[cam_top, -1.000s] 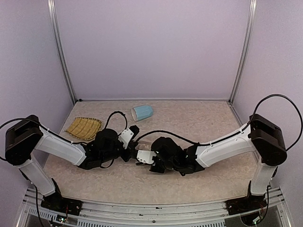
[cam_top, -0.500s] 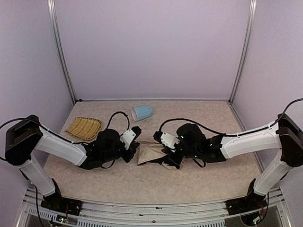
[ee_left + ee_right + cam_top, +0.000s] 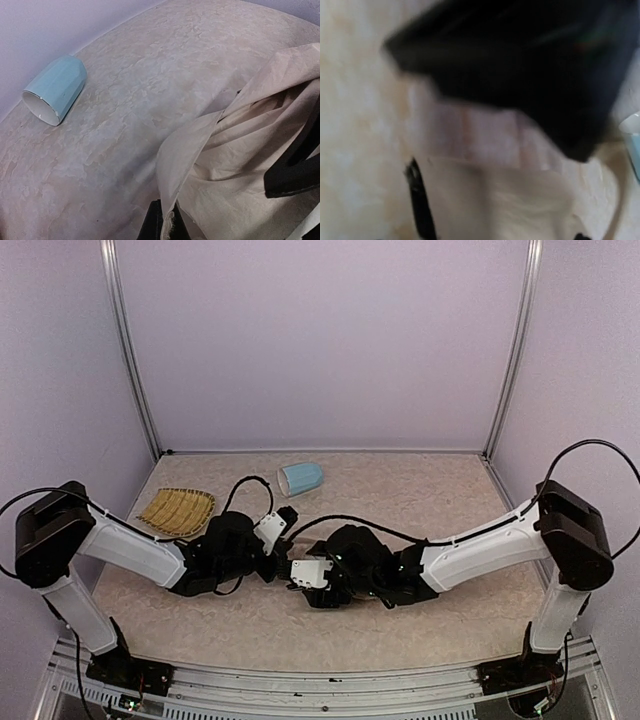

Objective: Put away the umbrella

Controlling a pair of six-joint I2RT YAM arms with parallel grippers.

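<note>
Evidently soft, light and floppy, the umbrella (image 3: pixel 240 150) lies crumpled on the bench (image 3: pixel 150 75). The left hand (image 3: pixel 164 226) seemingly pinches its fabric edge. The right hand (image 3: pixel 308 575) is open, but closing. Best grasp bunched folds.

Mottled beige table (image 3: pixel 430 490) — light-blue mug (image 3: pixel 300 478) on its side, woven straw tray (image 3: pixel 177 510), crumpled cream umbrella (image 3: pixel 240 150)

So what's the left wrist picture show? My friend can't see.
Crumpled cream umbrella fills the right side, its edge pinched by the left gripper at the bottom. A light-blue mug lies on its side, upper left.
</note>
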